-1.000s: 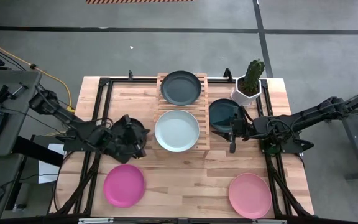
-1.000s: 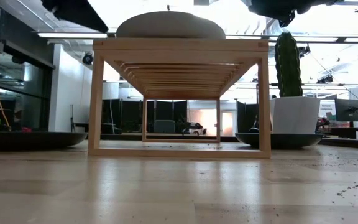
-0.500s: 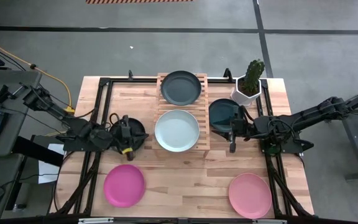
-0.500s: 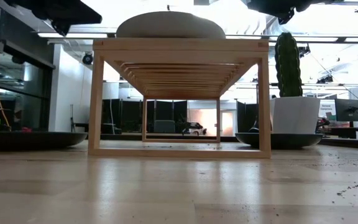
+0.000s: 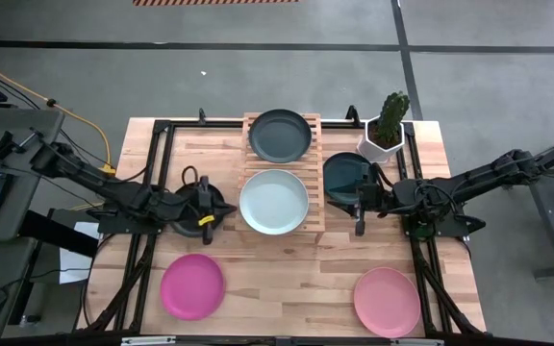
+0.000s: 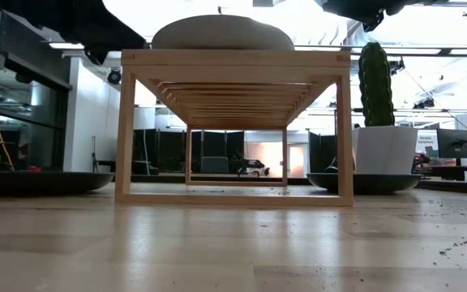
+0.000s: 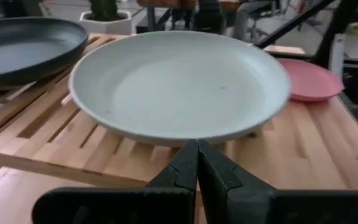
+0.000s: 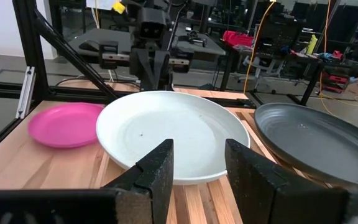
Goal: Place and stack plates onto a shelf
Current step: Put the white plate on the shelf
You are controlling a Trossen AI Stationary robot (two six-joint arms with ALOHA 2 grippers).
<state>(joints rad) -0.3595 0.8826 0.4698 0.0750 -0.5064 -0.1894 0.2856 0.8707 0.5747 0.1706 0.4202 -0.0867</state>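
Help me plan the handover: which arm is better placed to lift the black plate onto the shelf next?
Left, probably. The left gripper hovers over the black plate, fingers shut, beside the shelf. The right gripper is open over the teal-grey plate across the shelf, beyond the mint plate.

Table (image 5: 287,279): a light wooden top, on which everything is carried.
Shelf (image 5: 317,219): stood at the table's middle; a dark teal-grey plate (image 5: 280,135) and a pale mint plate (image 5: 273,201) are carried on its slats.
Beside the shelf: a black plate (image 5: 340,175) and a white cactus pot (image 5: 384,137).
Near edge: a magenta plate (image 5: 191,285) and a salmon pink plate (image 5: 388,300) are laid well apart.
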